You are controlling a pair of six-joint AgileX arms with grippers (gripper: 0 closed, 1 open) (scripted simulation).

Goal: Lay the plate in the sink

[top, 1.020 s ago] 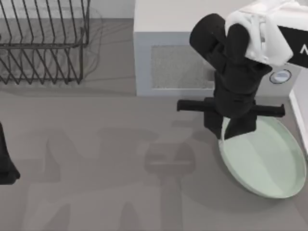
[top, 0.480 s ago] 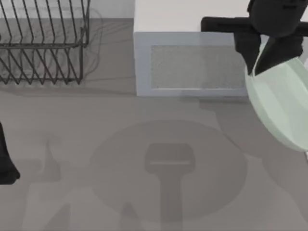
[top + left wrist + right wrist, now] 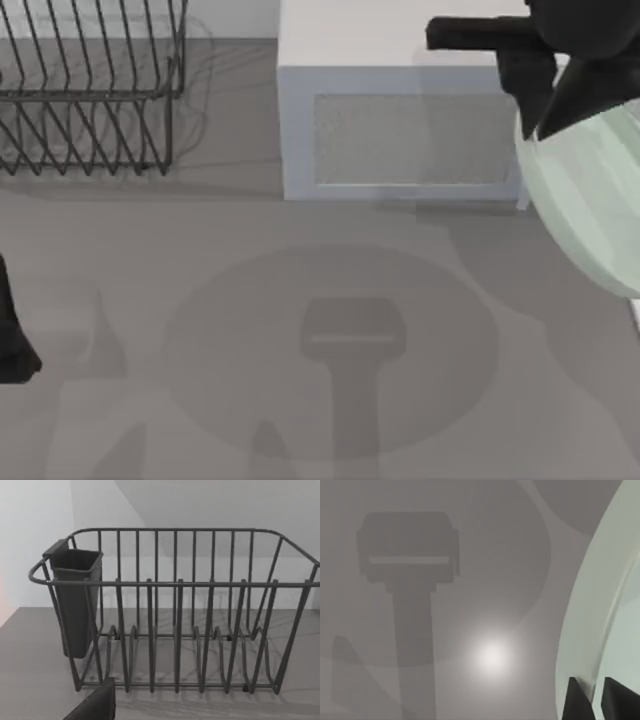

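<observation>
Plate, large, round, glossy pale mint green, hangs above the grey table's right edge, in front of the grey-white box microwave. The right gripper has its jaws pinching the rim so it can be carried clear. It is tilted, its face slanting down toward the right side, probably where the sink lies. The left arm sits parked at the left edge, near the black wire dish rack.

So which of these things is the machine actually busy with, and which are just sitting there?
In use:
- large round pale mint-green plate, lifted off the table
- right gripper, fingers pinching the plate's rim

Just sitting there:
- white edge strip of the sink, at the table's right
- grey-white box microwave
- black wire dish rack
- left arm, parked at the table's left edge
</observation>
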